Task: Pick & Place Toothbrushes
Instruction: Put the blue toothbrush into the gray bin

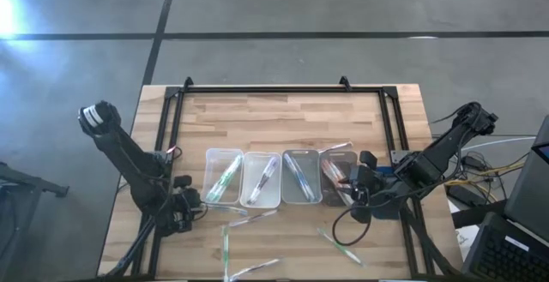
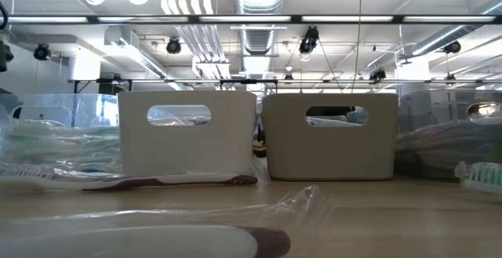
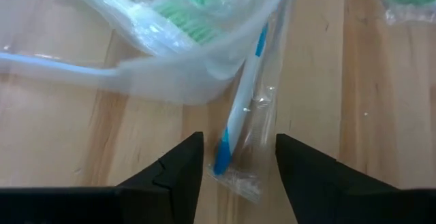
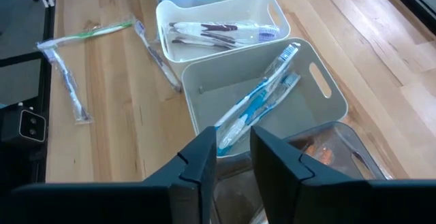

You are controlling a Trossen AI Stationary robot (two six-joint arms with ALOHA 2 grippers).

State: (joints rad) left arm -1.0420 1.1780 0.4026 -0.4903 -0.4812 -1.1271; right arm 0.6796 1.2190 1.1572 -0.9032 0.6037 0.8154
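Sorting partly done: four trays sit in a row mid-bench, each already with toothbrushes inside, several wrapped ones loose on the bench (image 1: 283,111) nearer the robot. Leftmost tray (image 1: 223,176) holds green-accented brushes (image 1: 225,181); second tray (image 1: 262,179) holds dark purple-handled ones (image 1: 264,179), seen in the right wrist view as a small pile lying flat; third tray (image 1: 300,177) holds blue brushes (image 4: 255,105) leaning diagonally across it; rightmost tray (image 1: 337,176) is smoky see-through plastic with red-orange ones (image 1: 333,177). Left gripper (image 3: 238,159) is low on the bench at the near left corner of the green tray, fingers spread and released, straddling a wrapped blue toothbrush (image 3: 240,112) whose far end is on the bench in front of the trays; not grasped yet. Judging by colour this one belongs in the third tray. Right gripper (image 4: 234,149) hovers over the rightmost tray, fingers parted with a narrow gap, nothing visible between them, so empty as far as can be told. Left to do: loose green toothbrush (image 1: 226,246), another green-tipped one (image 1: 340,246), pale wrapped ones (image 1: 253,218) just in front of the trays, plus the blue one. Roughly past halfway, my guess.
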